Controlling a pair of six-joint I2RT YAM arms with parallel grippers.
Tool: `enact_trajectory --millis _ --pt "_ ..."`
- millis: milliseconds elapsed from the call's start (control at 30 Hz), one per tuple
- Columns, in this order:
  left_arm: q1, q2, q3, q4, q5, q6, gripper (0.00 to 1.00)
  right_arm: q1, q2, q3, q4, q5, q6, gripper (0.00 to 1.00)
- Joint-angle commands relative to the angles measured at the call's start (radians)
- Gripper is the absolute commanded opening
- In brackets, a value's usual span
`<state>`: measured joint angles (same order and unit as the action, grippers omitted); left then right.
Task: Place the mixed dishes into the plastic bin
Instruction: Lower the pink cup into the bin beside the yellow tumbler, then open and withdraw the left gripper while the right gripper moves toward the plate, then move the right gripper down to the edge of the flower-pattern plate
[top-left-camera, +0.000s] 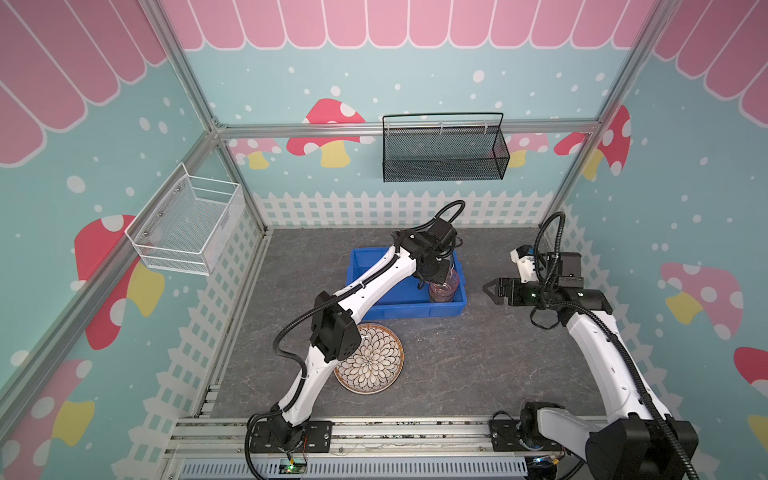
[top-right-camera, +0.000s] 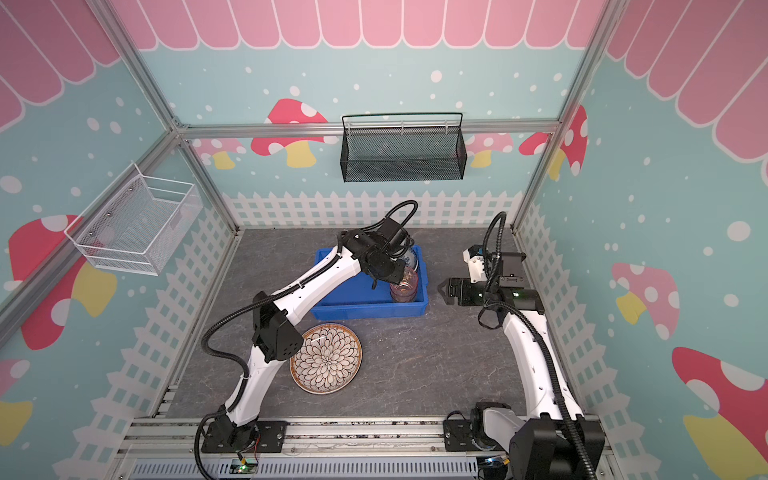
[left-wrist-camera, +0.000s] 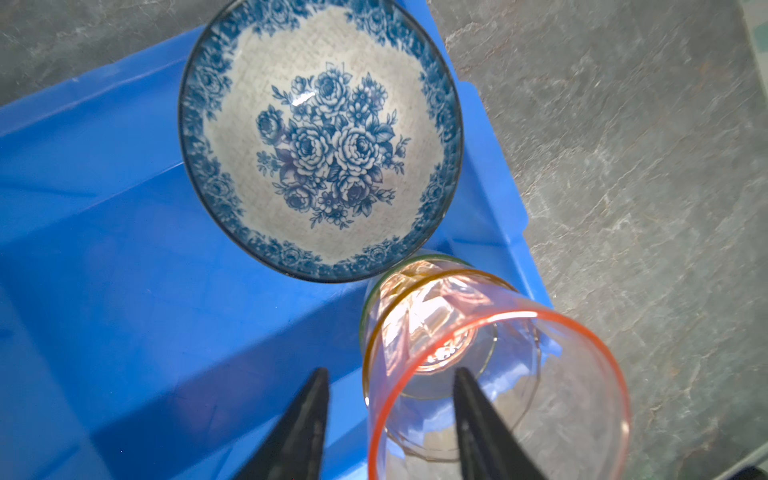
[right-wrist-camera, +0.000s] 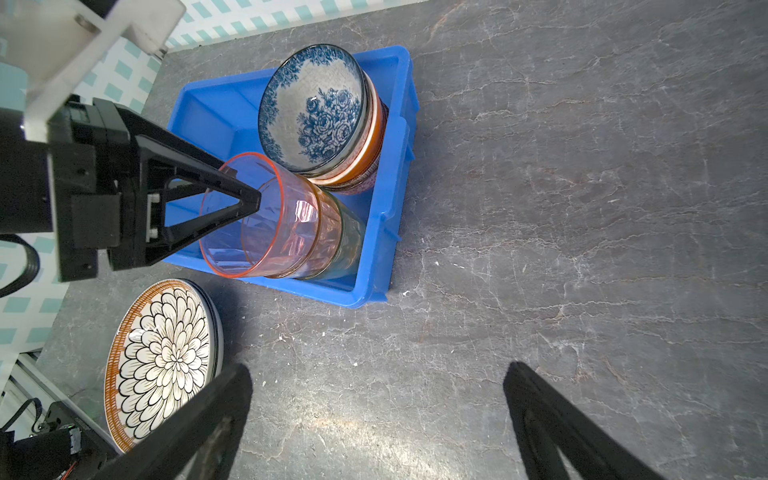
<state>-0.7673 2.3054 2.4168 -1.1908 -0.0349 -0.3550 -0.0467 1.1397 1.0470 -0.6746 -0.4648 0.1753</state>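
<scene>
**Left gripper**: I find it low over the shallow bright blue plastic bin. Its jaws are about half parted and sit astride the wall of the translucent pink plastic cup, one finger inside the rim and one outside. Neither finger presses, so it holds nothing.

**Cups and bowls:** The pink cup stands directly beneath this gripper in a corner of the bin, nested in an amber cup and a green cup. I judge the nesting saves floor space. Just beyond the fingertips, a blue floral-patterned ceramic bowl tops a stack of bowls, likely for the same reason.

**Right gripper**: It is spread fully wide and empty, hovering over the bare grey stone-look worktop with the bin just ahead. I judge it parked clear of the left arm.

**Outstanding:** The wide brown-rimmed petal-pattern plate lies on the worktop outside the bin, well behind the left gripper. A second plate's edge shows beneath it.
</scene>
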Motion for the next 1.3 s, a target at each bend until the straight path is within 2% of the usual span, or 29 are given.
enact_trajectory --millis 0,67,133,233,400,500,667,767,1000,1267 --pt "-0.006 -0.086 0.047 0.009 0.007 0.001 0.63 -0.007 -0.028 0.007 -0.023 -0.018 -0.011 0.98" --pt "-0.003 -0.118 0.044 0.01 0.022 -0.002 0.79 -0.008 -0.023 0.007 -0.023 -0.044 0.013 0.99" --pt "0.001 -0.156 0.028 0.014 0.034 -0.013 0.91 -0.006 -0.018 -0.002 -0.012 -0.126 0.034 0.93" --pt "0.008 -0.24 -0.049 0.055 0.032 -0.025 0.99 -0.001 -0.048 -0.039 0.041 -0.186 0.096 0.9" --pt "0.043 -0.428 -0.261 0.17 -0.018 -0.078 0.99 0.04 -0.125 -0.11 0.105 -0.198 0.192 0.87" --pt "0.079 -0.573 -0.462 0.291 -0.059 -0.127 0.99 0.103 -0.173 -0.149 0.13 -0.166 0.256 0.86" --pt "0.176 -0.837 -0.852 0.519 -0.073 -0.25 0.99 0.278 -0.252 -0.251 0.209 -0.073 0.402 0.85" --pt "0.234 -0.956 -1.01 0.576 -0.082 -0.289 0.99 0.356 -0.267 -0.322 0.26 -0.048 0.467 0.84" --pt "0.345 -1.109 -1.174 0.528 -0.082 -0.308 0.99 0.542 -0.255 -0.43 0.384 0.063 0.602 0.83" --pt "0.444 -1.21 -1.263 0.465 -0.085 -0.307 1.0 0.794 -0.092 -0.42 0.511 0.235 0.701 0.81"
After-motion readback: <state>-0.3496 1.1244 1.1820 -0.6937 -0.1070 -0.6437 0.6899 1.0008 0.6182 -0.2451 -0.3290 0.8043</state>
